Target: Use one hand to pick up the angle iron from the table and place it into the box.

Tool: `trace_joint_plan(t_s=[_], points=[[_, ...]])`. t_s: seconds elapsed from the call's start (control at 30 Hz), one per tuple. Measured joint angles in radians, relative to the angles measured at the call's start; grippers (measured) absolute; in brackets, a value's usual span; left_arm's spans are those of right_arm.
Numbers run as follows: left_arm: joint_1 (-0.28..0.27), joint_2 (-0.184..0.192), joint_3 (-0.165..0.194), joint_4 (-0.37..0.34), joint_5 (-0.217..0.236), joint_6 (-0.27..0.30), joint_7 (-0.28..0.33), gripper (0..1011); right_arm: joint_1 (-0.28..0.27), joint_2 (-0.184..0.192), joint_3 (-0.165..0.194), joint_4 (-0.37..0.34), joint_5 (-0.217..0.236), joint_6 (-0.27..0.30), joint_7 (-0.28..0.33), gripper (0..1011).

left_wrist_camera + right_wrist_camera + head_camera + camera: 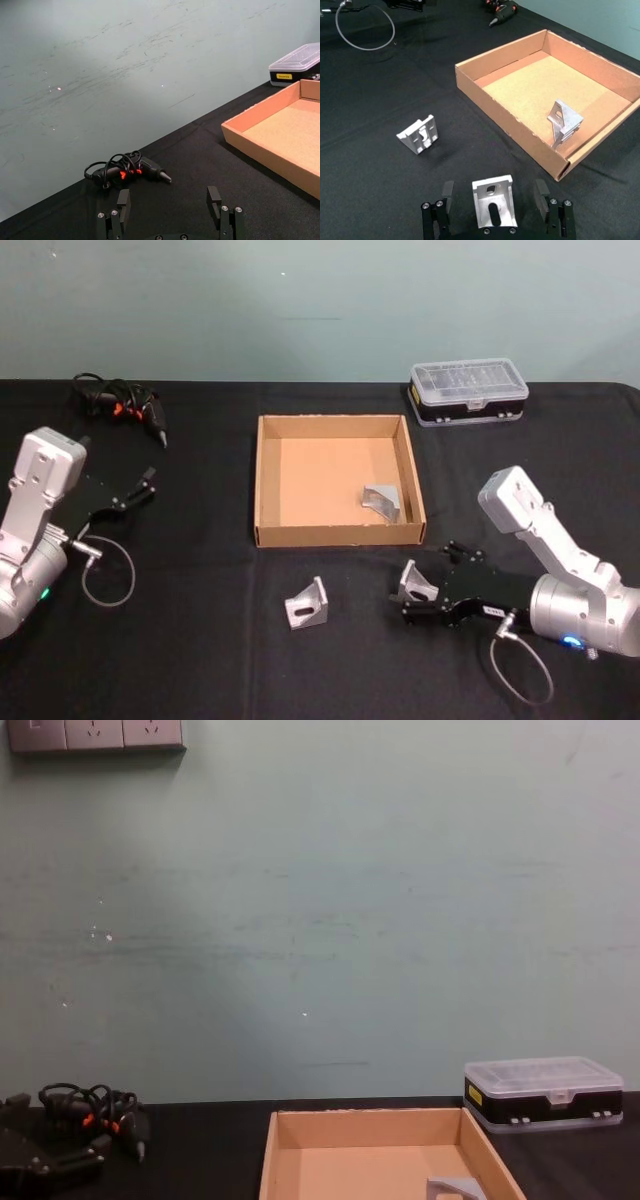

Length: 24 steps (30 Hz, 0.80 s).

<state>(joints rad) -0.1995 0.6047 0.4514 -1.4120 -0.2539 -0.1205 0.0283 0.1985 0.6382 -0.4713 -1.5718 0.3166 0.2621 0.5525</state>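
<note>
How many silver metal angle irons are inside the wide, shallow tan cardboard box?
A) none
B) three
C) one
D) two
C: one angle iron stands in the box by its right wall. A second angle iron lies on the black table, and a third angle iron sits between the fingers of the open right gripper. The left gripper rests open at the table's left.

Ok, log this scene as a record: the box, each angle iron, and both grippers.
box: tan cardboard, mid-table
right gripper: front right of box, jaws open
left gripper: parked at left of table, jaws open, empty
first angle iron: inside box, near right corner
second angle iron: loose on table, in front of box
third angle iron: between right gripper's jaws, gaps either side
</note>
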Motion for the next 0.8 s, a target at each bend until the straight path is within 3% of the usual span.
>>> trace_joint_plan(t_s=[0.8], points=[[0.0, 0.0, 0.0, 0.0, 0.0, 0.0, 0.0, 1000, 0.048, -0.02, -0.036, 0.052, -0.008, -0.011, 0.025, 969]])
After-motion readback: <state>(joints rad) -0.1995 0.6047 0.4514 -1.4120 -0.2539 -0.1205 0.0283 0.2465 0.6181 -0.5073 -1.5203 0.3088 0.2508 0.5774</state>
